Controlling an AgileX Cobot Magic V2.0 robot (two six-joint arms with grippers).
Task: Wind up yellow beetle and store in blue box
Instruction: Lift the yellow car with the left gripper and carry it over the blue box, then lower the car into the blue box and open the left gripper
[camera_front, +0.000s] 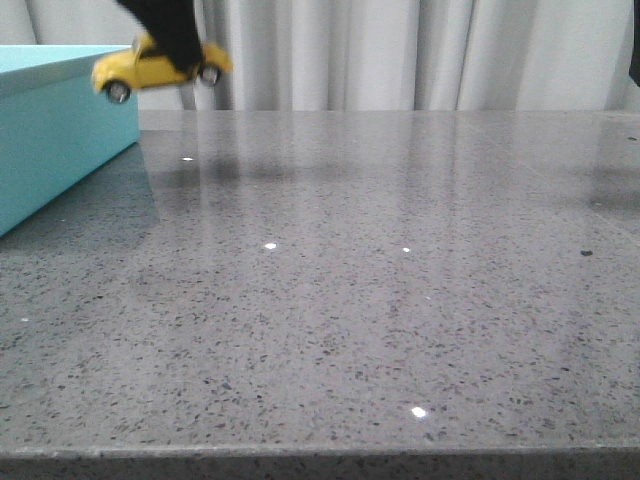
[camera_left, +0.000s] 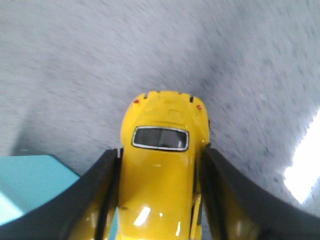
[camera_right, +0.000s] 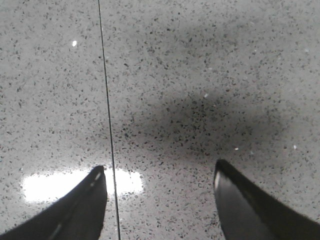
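The yellow beetle (camera_front: 150, 68) hangs in the air at the far left, held across its roof by my left gripper (camera_front: 180, 55). It is beside the right top corner of the blue box (camera_front: 55, 135), partly over its rim. In the left wrist view the beetle (camera_left: 162, 170) sits between the two black fingers (camera_left: 100, 195), its rear window facing the camera, with a corner of the blue box (camera_left: 32, 182) below. My right gripper (camera_right: 159, 172) is open and empty above bare table; in the front view only a dark sliver shows at the right edge.
The grey speckled table (camera_front: 360, 280) stretches from the box to the right edge. A thin dark seam (camera_right: 106, 120) runs across it under the right gripper. White curtains (camera_front: 400, 50) hang behind the table.
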